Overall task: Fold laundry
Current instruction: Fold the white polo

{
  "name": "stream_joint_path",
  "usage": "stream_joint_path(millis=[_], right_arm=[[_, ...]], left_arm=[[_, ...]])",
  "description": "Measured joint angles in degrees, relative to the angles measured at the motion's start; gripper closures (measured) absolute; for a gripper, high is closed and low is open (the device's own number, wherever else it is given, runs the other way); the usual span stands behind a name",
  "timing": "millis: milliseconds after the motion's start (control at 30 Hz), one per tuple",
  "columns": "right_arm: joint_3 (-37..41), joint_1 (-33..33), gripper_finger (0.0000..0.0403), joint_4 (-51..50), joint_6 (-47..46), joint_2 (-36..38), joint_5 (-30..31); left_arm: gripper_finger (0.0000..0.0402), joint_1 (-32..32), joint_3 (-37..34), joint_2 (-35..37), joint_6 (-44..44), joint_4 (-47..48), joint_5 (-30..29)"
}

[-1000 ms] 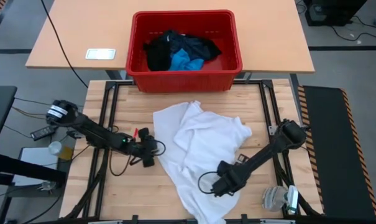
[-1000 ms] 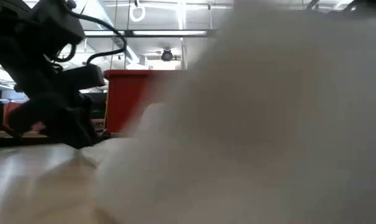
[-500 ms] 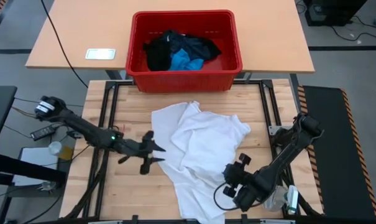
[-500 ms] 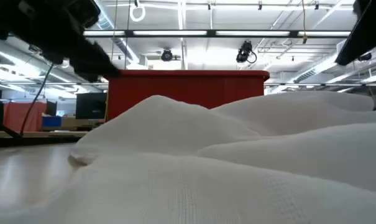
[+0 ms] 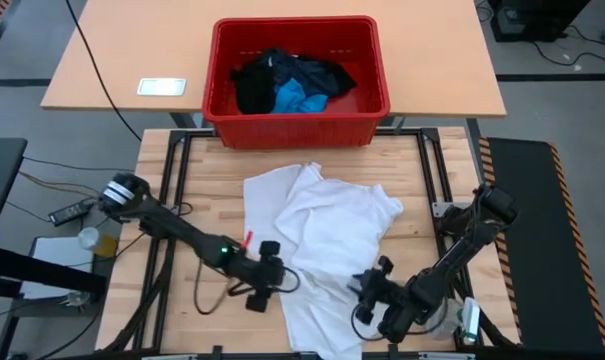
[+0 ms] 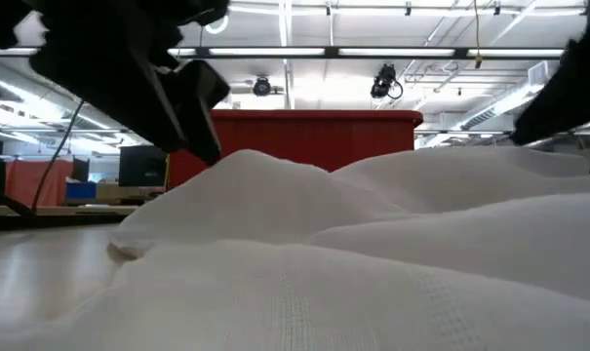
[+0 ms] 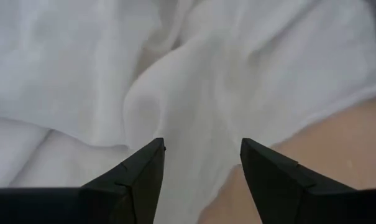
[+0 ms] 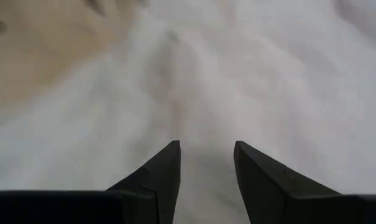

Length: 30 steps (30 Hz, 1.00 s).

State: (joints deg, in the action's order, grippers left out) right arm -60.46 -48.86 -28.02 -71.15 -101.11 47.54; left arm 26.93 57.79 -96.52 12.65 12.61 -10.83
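You have the white shirt [image 5: 327,240] lying crumpled across the middle of the wooden table [image 5: 202,180], spreading from near the red crate [image 5: 300,125] down to the table's near edge. The left gripper [image 5: 279,276] sits at the shirt's left edge near the lower part of the garment; in the left wrist view its fingers [image 7: 141,174] stand well apart, with white cloth and a strip of bare wood between and ahead of them, and nothing held. The right gripper [image 5: 367,290] sits over the shirt's lower right part; in the right wrist view its fingers [image 8: 160,171] stand moderately apart above the cloth, with nothing clamped between them.

Inside the red crate you see the black garments [image 5: 267,85] heaped together, with the small bright blue piece [image 5: 300,98] lying among them. A white card [image 5: 161,87] lies on the tan tabletop to the left of the crate.
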Motion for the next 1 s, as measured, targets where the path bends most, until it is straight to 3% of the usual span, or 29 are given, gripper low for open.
stream_joint_path(millis=[167,267,400,567,633,767,867,1000], right_arm=[[-0.03,-1.85,0.0245,14.84,11.68,-2.56,4.64],[-0.18,-2.18,0.0248,17.06,13.92,-3.48,4.71],[-0.18,-2.54,0.0256,17.33,12.97,-4.39,5.65],[-0.18,-3.27,0.0265,17.34,12.41,-4.78,6.17],[-0.18,-3.52,0.0268,17.56,12.29,-4.78,6.37],[-0.20,-3.56,0.0273,18.32,11.92,-4.78,5.07],[-0.20,-3.39,0.0273,18.70,12.88,-4.78,5.06],[-0.20,-2.48,0.0273,18.77,13.29,-4.78,4.33]], left_arm=[[0.0184,-2.54,6.13,-6.14,-0.46,9.34,-4.98],[0.0197,-3.94,6.38,-9.03,-3.13,10.14,-4.98],[0.0253,-3.73,6.35,-9.08,-7.31,12.67,-4.29],[0.0384,-2.87,6.44,-1.03,-6.35,24.17,-2.98],[0.0389,-2.89,6.38,3.02,-3.63,31.15,-5.44],[0.0392,-3.11,6.39,10.68,1.53,44.39,-18.16],[0.0396,-3.53,6.40,14.74,3.40,48.92,-25.85],[0.0388,-4.05,6.38,18.45,4.25,51.32,-28.09]])
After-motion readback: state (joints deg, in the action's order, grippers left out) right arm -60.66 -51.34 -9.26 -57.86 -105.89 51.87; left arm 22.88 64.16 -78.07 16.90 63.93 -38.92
